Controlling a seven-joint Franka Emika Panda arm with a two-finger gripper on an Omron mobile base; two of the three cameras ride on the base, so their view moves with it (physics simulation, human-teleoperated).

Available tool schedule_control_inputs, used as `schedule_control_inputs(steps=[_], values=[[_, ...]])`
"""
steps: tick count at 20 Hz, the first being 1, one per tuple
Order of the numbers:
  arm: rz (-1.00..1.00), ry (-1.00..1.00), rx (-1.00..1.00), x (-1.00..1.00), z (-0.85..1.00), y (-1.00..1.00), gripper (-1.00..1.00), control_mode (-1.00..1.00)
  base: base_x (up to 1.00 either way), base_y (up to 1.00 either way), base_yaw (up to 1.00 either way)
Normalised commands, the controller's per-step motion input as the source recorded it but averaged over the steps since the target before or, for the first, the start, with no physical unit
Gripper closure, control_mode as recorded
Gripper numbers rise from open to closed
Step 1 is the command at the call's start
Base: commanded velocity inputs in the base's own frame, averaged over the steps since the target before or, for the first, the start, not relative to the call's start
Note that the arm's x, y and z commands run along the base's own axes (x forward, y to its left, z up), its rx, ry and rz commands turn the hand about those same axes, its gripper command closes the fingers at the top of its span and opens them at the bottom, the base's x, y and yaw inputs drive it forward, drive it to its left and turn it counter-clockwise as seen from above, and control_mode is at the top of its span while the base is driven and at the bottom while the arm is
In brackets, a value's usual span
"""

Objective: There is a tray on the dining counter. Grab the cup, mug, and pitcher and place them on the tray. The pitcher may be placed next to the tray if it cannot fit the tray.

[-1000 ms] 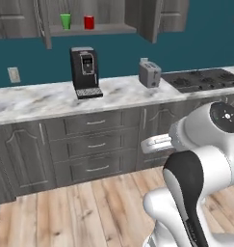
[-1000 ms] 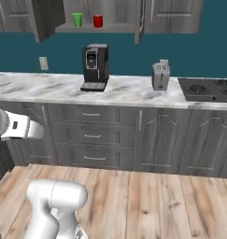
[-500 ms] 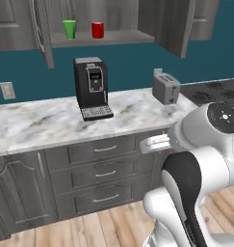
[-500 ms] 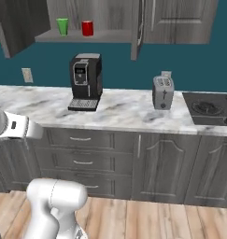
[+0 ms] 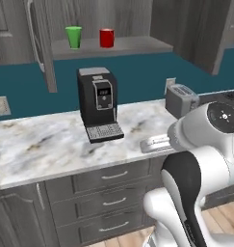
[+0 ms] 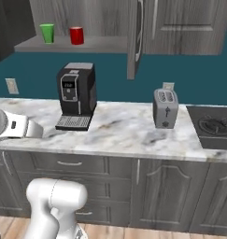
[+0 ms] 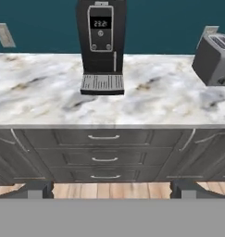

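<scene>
open cabinet shelf (image 5: 133, 47): green cup (image 5: 73, 36) left, red mug (image 5: 107, 37) just beside it, apart. below on worktop (image 5: 41, 142): black coffee machine (image 5: 97, 103), toaster (image 5: 182, 100) further right. gripper (image 7: 111, 189) fully spread, empty, facing the drawers (image 7: 104, 159).

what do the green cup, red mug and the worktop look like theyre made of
Green cup: probably plastic, flat bright colour, no shine. Red mug: plastic or glazed ceramic, even matte red. Worktop: polished marble look, white-grey with brownish veins.

Cup (image 5: 73, 36) left of mug (image 5: 107, 37) on shelf (image 5: 133, 47); coffee machine (image 5: 97, 103) below
</scene>
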Motion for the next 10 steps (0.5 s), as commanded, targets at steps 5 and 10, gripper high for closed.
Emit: schedule_control_inputs(steps=[5,10], values=[[0.00,0.00,0.00,0.00,0.00,0.00,-1.00,1.00,0.89,-0.11,0.00],[0.00,0.00,0.00,0.00,0.00,0.00,-1.00,1.00,0.26,-0.03,0.00]])
